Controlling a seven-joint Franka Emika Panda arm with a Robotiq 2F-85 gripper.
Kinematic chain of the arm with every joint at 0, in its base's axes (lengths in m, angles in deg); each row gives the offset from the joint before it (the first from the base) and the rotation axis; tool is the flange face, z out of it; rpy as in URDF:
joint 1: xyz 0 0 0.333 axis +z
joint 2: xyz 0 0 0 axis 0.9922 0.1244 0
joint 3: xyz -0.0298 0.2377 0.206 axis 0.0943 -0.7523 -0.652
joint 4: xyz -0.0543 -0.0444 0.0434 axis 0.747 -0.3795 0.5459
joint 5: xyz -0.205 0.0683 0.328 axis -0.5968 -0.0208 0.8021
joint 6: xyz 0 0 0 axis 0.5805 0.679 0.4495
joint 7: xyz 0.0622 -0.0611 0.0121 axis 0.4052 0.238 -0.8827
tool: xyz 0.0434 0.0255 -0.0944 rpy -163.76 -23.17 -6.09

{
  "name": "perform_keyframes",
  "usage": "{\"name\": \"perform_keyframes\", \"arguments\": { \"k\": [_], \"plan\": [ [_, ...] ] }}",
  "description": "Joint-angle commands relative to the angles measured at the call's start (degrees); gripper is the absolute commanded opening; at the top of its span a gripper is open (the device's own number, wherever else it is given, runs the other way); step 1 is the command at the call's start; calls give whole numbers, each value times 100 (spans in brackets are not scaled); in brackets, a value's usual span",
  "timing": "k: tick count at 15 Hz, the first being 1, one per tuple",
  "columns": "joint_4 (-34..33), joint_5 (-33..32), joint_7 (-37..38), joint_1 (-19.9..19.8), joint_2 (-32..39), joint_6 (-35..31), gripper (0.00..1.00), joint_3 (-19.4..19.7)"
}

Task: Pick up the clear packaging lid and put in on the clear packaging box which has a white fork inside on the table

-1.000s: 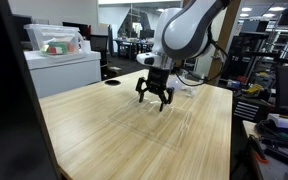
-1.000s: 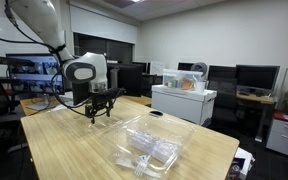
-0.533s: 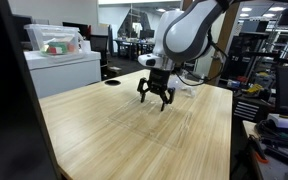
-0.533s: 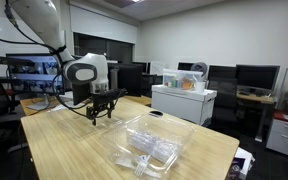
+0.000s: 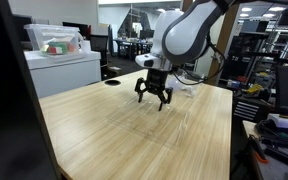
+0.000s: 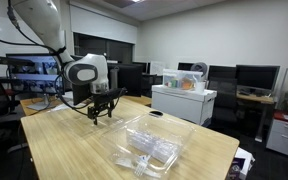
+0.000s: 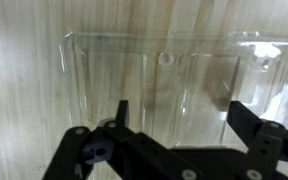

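The lid (image 6: 159,138) lies flat on the table (image 6: 64,150), right beneath the gripper (image 6: 99,108). The gripper hangs above the wood with its fingers (image 7: 121,113) spread apart, holding nothing; the wrist view shows the lid beyond them. Just beside the lid's near end sits the box (image 6: 142,156), the fork (image 6: 134,161) a white blur inside
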Motion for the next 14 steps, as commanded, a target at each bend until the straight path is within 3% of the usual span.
{"name": "perform_keyframes", "arguments": {
  "k": [1,5,8,14],
  "plan": [
    [-132,-229,42,-42,178,-147,100,-21],
    [-106,-296,44,-38,248,-185,100,-63],
    [-102,-287,58,-37,290,-150,64,-109],
    [-158,-273,63,-32,283,-98,23,-167]
  ]
}}
